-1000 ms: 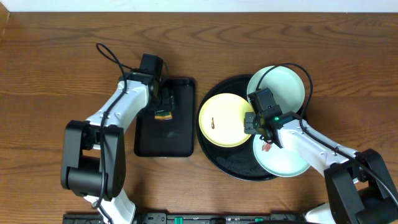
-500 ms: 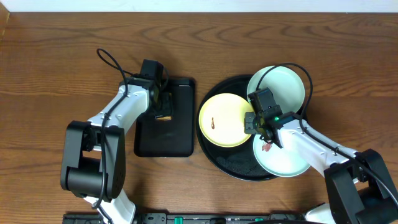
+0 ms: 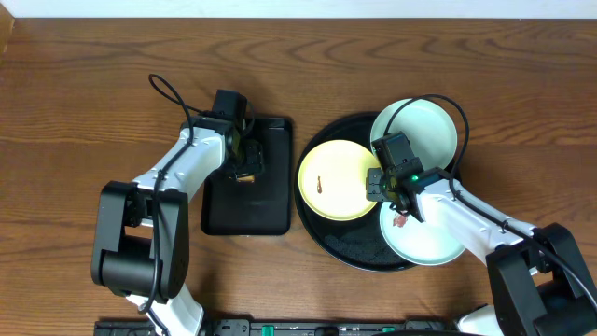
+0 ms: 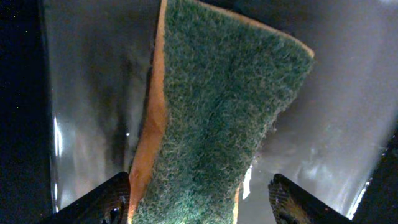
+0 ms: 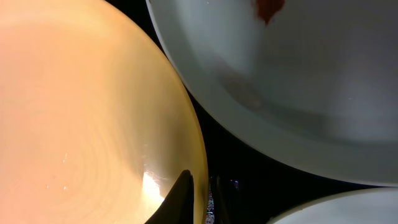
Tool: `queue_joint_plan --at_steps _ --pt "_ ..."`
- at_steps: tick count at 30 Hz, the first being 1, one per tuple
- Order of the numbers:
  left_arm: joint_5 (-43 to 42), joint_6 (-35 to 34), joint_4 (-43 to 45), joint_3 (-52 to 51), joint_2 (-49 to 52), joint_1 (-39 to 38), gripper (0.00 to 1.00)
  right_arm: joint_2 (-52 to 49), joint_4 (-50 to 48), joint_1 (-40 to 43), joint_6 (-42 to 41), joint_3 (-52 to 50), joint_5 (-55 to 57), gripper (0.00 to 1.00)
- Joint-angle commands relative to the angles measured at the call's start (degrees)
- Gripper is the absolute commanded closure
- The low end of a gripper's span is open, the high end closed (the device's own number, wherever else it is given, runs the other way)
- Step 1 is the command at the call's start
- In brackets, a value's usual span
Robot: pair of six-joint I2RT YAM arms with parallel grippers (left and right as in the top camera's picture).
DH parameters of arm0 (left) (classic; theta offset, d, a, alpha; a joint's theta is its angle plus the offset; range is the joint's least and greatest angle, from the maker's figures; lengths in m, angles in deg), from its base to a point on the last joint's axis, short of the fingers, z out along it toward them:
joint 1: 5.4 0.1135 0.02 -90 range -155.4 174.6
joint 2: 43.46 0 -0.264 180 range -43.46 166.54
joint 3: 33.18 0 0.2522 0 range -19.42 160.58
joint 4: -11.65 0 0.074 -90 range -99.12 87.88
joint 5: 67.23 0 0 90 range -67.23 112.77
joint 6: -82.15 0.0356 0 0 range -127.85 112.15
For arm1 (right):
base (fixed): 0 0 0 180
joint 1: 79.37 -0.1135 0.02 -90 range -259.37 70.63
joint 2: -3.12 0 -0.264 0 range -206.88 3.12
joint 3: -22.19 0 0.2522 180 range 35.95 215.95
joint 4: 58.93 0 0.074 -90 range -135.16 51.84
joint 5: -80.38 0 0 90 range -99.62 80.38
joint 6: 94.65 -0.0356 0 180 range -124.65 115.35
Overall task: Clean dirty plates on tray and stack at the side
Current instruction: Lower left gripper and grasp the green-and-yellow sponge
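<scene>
Right wrist: right gripper [image 5: 200,200] pinches yellow plate [image 5: 81,112] rim — mint plate [image 5: 323,93] beside.

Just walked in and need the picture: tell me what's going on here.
The left hand, open, straddles a green sponge on the rectangular tray. The right hand pinches the rim of the yellow plate on the round black tray, beside two mint plates. None is stacked aside yet.
</scene>
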Motion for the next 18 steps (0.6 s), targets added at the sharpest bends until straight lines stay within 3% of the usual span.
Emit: queue_joint_plan --at_steps 1,4,7,10,18 --pt "-0.5 0.1 2.0 -0.9 -0.3 -0.2 0.27 -0.6 0.0 -0.1 0.3 -0.4 0.4 0.89" --pt "-0.5 0.1 5.0 -0.9 -0.2 -0.2 0.29 -0.6 0.0 -0.1 0.3 -0.4 0.4 0.89" --pt "-0.5 0.1 5.7 -0.9 -0.2 -0.2 0.46 -0.6 0.0 -0.1 0.3 -0.4 0.4 0.89" --pt "-0.5 0.1 5.7 -0.9 -0.2 -0.2 0.50 -0.6 0.0 -0.1 0.5 -0.4 0.4 0.89" --pt "-0.5 0.1 5.7 -2.4 -0.1 -0.2 0.44 -0.6 0.0 -0.1 0.5 -0.3 0.4 0.88"
